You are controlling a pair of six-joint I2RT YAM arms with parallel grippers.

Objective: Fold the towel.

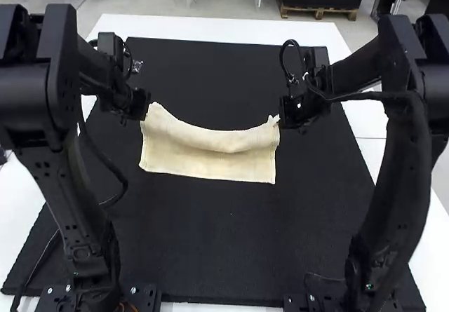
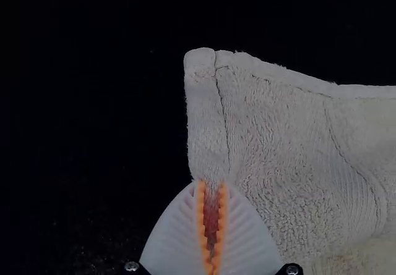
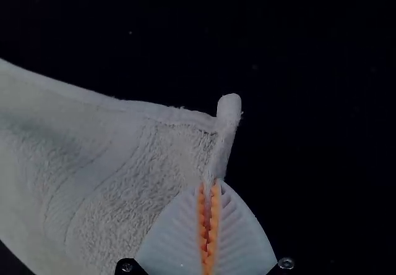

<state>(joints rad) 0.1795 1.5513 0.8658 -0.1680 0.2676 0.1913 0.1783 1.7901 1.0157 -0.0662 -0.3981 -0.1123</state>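
And here's the towel (image 1: pixel 210 163), stretched lengthwise between left claw (image 2: pixel 212 183) and right claw (image 3: pixel 211 183), each pinching an end!

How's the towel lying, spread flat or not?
Not flat: the towel bows in a curve between the left gripper and the right gripper, each pinching a side near one corner.

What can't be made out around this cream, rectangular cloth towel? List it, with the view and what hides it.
- High view: the underside of the cream cloth towel, and the black mat beneath it; the towel itself hides both.
- Left wrist view: cloth inside the white, ribbed left hand, behind its fingers.
- Right wrist view: cloth inside the white, ribbed right hand, likewise; the towel's far end, cut by the edge.
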